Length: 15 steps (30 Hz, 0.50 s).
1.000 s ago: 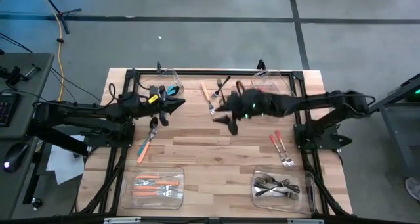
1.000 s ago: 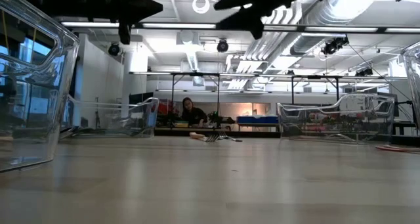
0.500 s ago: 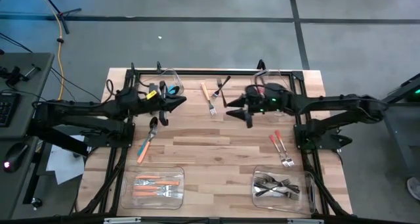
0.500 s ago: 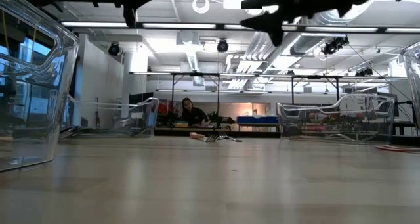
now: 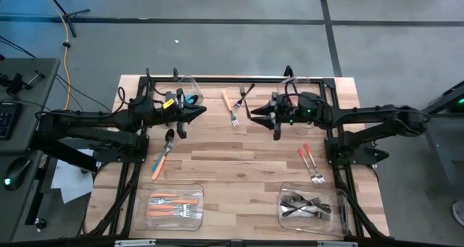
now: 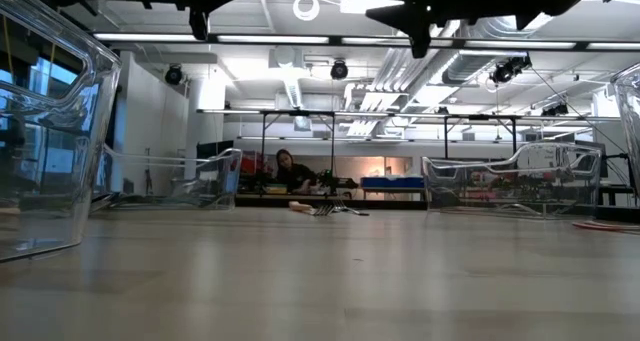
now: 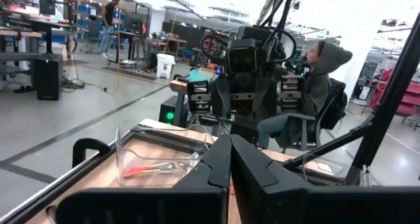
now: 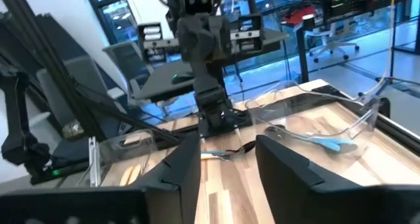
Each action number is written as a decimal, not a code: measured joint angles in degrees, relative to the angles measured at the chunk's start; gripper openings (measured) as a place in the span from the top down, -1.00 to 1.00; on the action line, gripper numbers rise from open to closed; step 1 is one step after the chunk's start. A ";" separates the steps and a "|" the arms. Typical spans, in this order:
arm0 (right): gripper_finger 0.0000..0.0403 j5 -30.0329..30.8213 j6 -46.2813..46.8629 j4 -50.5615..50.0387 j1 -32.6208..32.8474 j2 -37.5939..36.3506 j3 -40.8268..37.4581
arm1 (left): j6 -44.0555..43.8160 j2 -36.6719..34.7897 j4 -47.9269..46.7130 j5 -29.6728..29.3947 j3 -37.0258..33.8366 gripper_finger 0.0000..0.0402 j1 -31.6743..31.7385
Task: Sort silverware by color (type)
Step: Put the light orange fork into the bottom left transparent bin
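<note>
Silverware lies scattered on the tabletop. An orange fork (image 5: 229, 108) and a dark fork (image 5: 245, 94) lie near the far edge's middle. An orange-handled fork (image 5: 162, 153) lies slanted toward the left edge. Two red-orange forks (image 5: 310, 164) lie side by side near the right edge. Orange pieces (image 5: 174, 204) fill the near-left bin, dark ones (image 5: 304, 204) the near-right; a teal piece (image 5: 191, 99) lies far left.
</note>
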 joint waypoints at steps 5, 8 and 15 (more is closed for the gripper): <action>0.58 -0.41 -0.94 0.13 -0.19 1.73 0.02 | -0.56 0.00 -0.05 0.00 0.00 1.00 0.00; 0.79 -0.55 -0.98 0.40 -0.74 1.98 0.02 | -0.60 0.00 -0.35 0.00 0.00 1.00 0.00; 0.93 -3.37 -0.75 4.41 -1.88 1.98 0.02 | -0.63 0.00 -0.35 0.00 -0.02 1.00 0.02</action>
